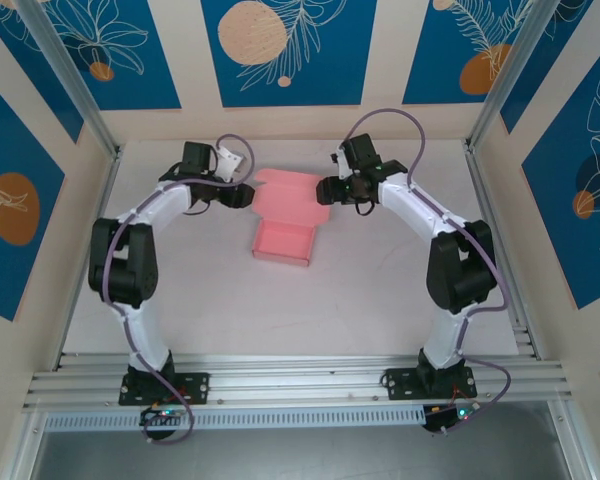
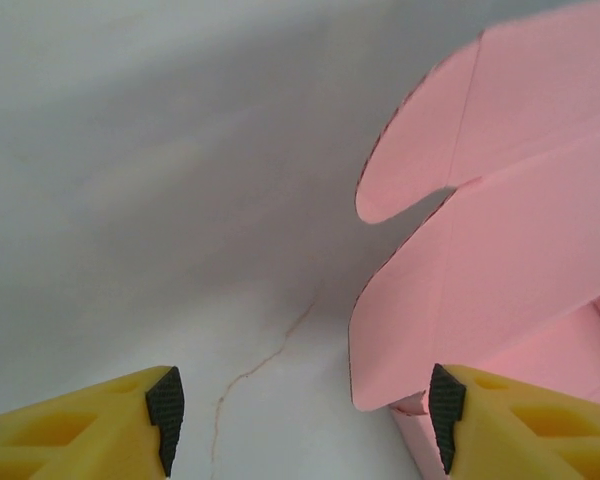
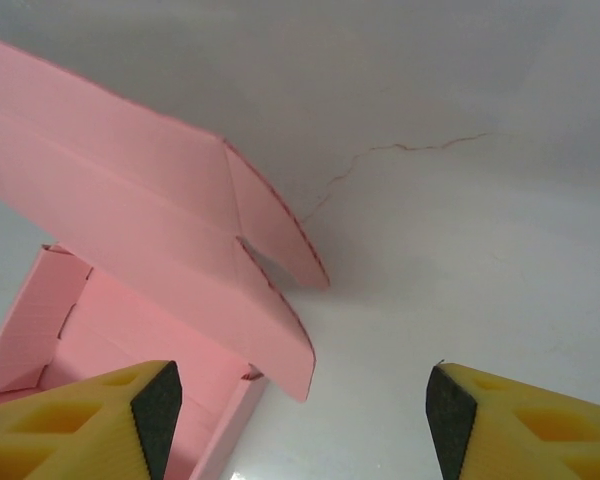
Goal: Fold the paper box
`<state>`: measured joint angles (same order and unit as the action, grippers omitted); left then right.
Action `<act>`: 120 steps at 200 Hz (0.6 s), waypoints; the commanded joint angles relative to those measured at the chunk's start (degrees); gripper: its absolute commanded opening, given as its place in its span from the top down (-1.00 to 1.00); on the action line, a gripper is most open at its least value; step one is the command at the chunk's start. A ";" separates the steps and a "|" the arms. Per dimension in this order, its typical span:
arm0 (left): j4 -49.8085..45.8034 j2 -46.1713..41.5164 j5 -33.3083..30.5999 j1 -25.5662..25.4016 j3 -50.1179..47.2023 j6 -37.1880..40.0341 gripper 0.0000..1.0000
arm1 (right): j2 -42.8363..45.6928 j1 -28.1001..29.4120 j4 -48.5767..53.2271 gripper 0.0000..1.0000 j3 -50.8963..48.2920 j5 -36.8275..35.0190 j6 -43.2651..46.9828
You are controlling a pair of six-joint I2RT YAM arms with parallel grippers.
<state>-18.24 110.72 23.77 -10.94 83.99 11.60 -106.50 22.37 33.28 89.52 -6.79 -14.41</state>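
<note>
While the paper box sat mid-way across the white table as an open tray, lid flap raised on its far side, the left gripper stood just beside the flap's left edge and the right gripper just beside its right edge. Both jaw pairs were parted wide and gripped nothing. In each wrist view the pink card lay off to one side of the gap, not between the pads.

Looked down from high over the near edge of the table, whole surface in frame. Rode low and close on each wrist, faced inward from opposite sides. Caught the raised lid of the same paper box in all three, plus bare tabletop.
</note>
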 commanded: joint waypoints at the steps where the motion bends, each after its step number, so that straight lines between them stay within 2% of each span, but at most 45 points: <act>1: -6.24 2.43 6.14 -0.17 5.06 5.63 -0.31 | -1.96 -0.12 2.10 -0.33 3.22 1.71 2.55; 55: -4.86 4.94 9.72 -0.22 7.27 4.97 -0.17 | -6.21 0.06 2.36 -0.16 6.76 4.92 2.50; 120: -7.84 8.96 10.91 -1.70 12.18 5.98 -0.02 | -6.92 1.41 2.85 0.00 6.73 4.00 1.98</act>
<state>-22.65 118.02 32.62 -11.44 93.45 15.49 -113.16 22.94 34.81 95.15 -4.01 -12.78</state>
